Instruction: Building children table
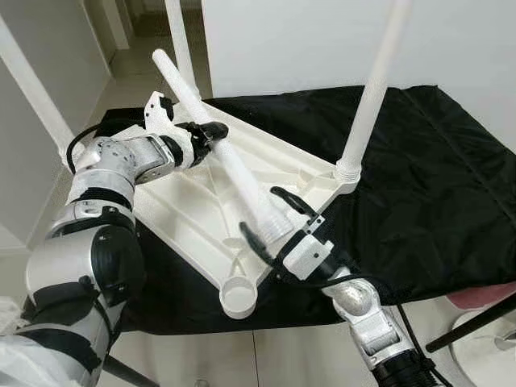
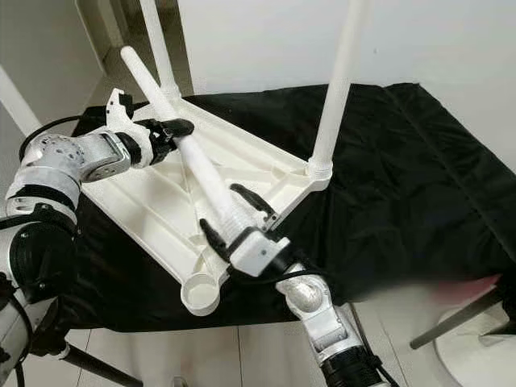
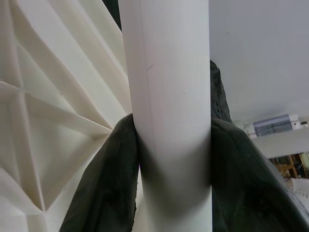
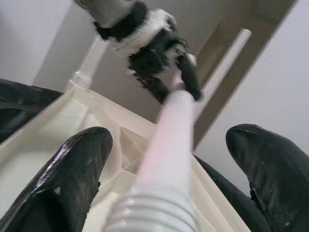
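Holding the loose table leg [image 1: 234,173] with my left gripper [image 1: 211,133], fingers clamped round the shaft about a third of the way down from its plain end; the wrist view shows both black pads pressed against the white tube. My right gripper [image 1: 278,219] sits at the leg's threaded end, fingers spread wide either side of the ribbed collar and, as far as I can tell, not touching it.

The tabletop [image 1: 201,218] lies upside down on the black cloth [image 1: 419,185], ribbed underside up, so the corner sockets face me. The leg slants across the tabletop, threaded end low over the near side, not far from the empty socket [image 1: 239,295] at the near corner. My reading: the left grip carries the weight and steers, while the right stands ready to guide the thread into that socket.

Count: one tabletop. Three legs already stand in corners: one at the right corner [image 1: 372,89], one at the far corner [image 1: 181,40], one at the left corner [image 1: 32,89]. One leg in hand, four in all. One socket open. Two grippers at work.

Judgement: last leg, task close to finished.
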Motion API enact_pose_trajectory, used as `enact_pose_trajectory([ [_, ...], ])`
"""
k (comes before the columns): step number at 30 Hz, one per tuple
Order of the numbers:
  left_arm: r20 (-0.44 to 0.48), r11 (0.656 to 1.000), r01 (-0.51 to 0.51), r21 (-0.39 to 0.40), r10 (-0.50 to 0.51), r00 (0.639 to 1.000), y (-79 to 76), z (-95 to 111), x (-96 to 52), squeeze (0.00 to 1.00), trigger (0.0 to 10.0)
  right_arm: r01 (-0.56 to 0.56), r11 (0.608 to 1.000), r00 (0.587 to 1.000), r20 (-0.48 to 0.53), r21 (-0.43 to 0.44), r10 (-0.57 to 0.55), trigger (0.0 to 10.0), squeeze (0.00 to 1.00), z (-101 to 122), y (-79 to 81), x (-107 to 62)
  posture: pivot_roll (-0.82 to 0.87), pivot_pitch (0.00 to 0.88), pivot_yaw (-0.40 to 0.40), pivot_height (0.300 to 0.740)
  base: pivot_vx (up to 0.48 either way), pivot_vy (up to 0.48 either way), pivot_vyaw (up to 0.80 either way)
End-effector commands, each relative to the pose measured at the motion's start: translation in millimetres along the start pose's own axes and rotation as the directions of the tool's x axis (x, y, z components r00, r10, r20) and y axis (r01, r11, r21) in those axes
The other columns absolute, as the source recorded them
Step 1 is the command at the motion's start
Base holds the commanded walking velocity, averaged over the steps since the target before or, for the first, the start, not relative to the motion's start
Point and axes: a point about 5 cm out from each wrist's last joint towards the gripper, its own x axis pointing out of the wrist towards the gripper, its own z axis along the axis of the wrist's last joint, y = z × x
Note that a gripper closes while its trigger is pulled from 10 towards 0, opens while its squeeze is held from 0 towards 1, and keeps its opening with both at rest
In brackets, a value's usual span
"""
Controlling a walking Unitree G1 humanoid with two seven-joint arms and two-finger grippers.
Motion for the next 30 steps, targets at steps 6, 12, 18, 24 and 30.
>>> enact_pose_trajectory([
  [6,0.089,0.992,0.124,-0.007,-0.123,0.988,-5.1,16,-4.6,0.00,10.0,0.170,0.979,0.983,-0.091,0.111,-0.160,10.0,0.00,-6,-9.1,-11.8,-0.06,0.000,0.059,0.740,0.000,0.000,0.00],
  [12,0.159,0.983,0.170,0.073,-0.179,0.971,-17.7,32,-9.0,0.00,10.0,0.311,0.904,0.944,-0.203,0.295,-0.259,10.0,0.00,-12,-18.5,-9.6,-0.06,0.000,0.050,0.740,0.000,0.000,0.00],
  [18,0.190,0.939,0.089,0.332,-0.159,0.969,-28.5,30,-6.6,0.00,10.0,0.338,0.855,0.935,-0.246,0.393,-0.257,10.0,0.00,-17,-30.1,7.5,-0.05,0.000,0.034,0.740,0.000,0.000,0.00],
  [24,0.253,0.897,0.021,0.442,-0.147,0.956,-37.4,20,-2.9,0.00,10.0,0.309,0.837,0.944,-0.254,0.451,-0.212,10.0,0.00,-18,-37.2,22.0,-0.04,0.000,0.007,0.740,0.000,0.000,0.00],
  [30,0.317,0.844,-0.028,0.535,-0.170,0.933,-49.0,5,-2.2,0.00,10.0,0.251,0.841,0.954,-0.269,0.479,-0.131,10.0,0.00,-20,-44.4,26.7,-0.02,0.000,-0.015,0.740,0.000,0.000,0.00],
])
